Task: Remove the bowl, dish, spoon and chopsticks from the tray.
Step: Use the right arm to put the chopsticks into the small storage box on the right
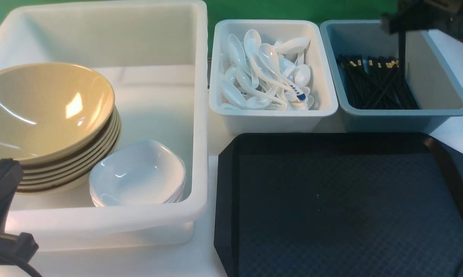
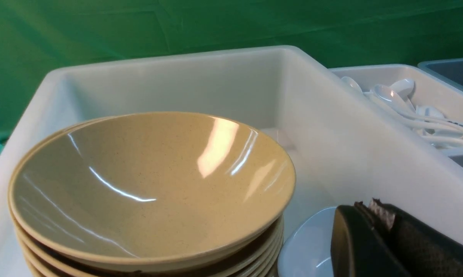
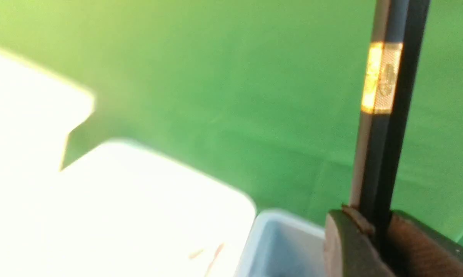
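**Chopsticks going into the grey-blue tub**

R gripper (image 3: 373, 246) is clamping the chopsticks (image 3: 383, 127) upright, hanging above the grey-blue tub (image 1: 439, 102) at 1 o'clock of the bare tray (image 1: 343, 204). Advice: lower first, release over the pile. L gripper (image 2: 373, 238) is idling, clenched, empty.

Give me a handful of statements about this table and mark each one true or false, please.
1. The tray has nothing on it. True.
2. The right gripper is empty. False: it pinches the chopsticks.
3. The yellow bowls sit stacked inside the big white tub. True.
4. The white spoons lie in the grey-blue tub. False: they fill their own small white tub; the grey-blue one holds black chopsticks.
5. The left gripper holds a bowl. False: it is shut on nothing.
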